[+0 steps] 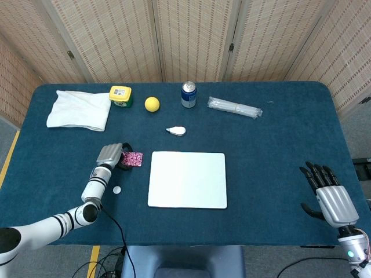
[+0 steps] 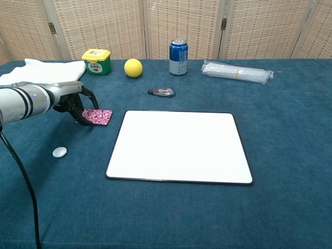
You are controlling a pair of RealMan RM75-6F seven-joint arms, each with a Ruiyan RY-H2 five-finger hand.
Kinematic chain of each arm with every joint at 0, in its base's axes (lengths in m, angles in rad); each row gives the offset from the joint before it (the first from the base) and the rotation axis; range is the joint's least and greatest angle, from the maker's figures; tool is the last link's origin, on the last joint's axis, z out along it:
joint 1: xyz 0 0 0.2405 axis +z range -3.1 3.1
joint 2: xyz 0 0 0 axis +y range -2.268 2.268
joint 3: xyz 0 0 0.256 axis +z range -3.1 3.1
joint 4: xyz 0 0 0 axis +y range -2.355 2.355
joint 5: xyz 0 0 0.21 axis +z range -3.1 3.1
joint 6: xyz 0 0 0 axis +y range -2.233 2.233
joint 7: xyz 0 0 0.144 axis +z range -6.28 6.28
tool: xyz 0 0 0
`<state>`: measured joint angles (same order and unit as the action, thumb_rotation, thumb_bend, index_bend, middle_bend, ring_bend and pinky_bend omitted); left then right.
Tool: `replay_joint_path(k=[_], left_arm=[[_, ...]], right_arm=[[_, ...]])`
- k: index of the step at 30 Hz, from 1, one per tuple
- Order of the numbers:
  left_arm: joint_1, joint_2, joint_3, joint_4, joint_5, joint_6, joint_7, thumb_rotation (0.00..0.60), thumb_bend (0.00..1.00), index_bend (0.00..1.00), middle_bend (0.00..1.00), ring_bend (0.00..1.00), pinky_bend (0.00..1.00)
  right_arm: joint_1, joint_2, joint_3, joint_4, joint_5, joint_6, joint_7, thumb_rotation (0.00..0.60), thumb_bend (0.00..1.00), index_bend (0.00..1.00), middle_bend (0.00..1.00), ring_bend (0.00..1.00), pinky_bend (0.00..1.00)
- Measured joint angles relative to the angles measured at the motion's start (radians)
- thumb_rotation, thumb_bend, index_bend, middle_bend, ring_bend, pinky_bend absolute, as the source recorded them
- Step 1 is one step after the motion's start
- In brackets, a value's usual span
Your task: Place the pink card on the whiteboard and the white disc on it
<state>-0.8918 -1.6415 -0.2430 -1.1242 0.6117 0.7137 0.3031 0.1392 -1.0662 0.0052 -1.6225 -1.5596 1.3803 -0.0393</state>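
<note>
The pink patterned card (image 1: 133, 158) (image 2: 99, 116) lies on the blue table just left of the whiteboard (image 1: 186, 179) (image 2: 179, 146). My left hand (image 1: 112, 154) (image 2: 72, 101) curls its fingers down over the card's left edge and pinches it; the card looks slightly tilted. The small white disc (image 1: 117, 189) (image 2: 59, 151) rests on the cloth below that hand, apart from it. My right hand (image 1: 329, 196) hovers at the table's near right corner with fingers spread and nothing in it. It does not show in the chest view.
Along the far edge sit a white cloth (image 1: 78, 109), a yellow-green box (image 1: 120, 95), a yellow ball (image 1: 152, 103), a blue can (image 1: 188, 94) and a clear plastic-wrapped bundle (image 1: 234, 107). A small grey-white object (image 1: 176, 131) lies just beyond the whiteboard.
</note>
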Motion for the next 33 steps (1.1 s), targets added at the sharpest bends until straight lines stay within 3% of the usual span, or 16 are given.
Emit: replay_joint_path(k=[12, 18, 25, 33], left_arm=[[-0.029, 0.057, -0.012, -0.305, -0.127, 0.215, 0.178, 0.6, 0.29, 0.4, 1.0, 1.0, 1.0], [-0.092, -0.003, -0.025, -0.415, -0.245, 0.369, 0.334, 0.6, 0.29, 0.39, 1.0, 1.0, 1.0], [-0.164, -0.166, -0.043, -0.427, -0.28, 0.497, 0.434, 0.6, 0.29, 0.39, 1.0, 1.0, 1.0], [-0.251, -0.311, -0.116, -0.326, -0.297, 0.521, 0.531, 0.6, 0.29, 0.39, 1.0, 1.0, 1.0]], right_arm=[[0.003, 0.036, -0.02, 0.004, -0.058, 0.014, 0.107, 0.6, 0.16, 0.0, 0.0, 0.0, 0.0], [0.001, 0.07, -0.012, 0.017, -0.068, 0.049, 0.239, 0.6, 0.16, 0.0, 0.0, 0.0, 0.0], [-0.021, 0.107, -0.001, 0.064, -0.06, 0.111, 0.423, 0.6, 0.17, 0.0, 0.0, 0.0, 0.0], [-0.058, 0.129, 0.031, 0.155, 0.011, 0.157, 0.638, 0.6, 0.18, 0.0, 0.0, 0.0, 0.0]])
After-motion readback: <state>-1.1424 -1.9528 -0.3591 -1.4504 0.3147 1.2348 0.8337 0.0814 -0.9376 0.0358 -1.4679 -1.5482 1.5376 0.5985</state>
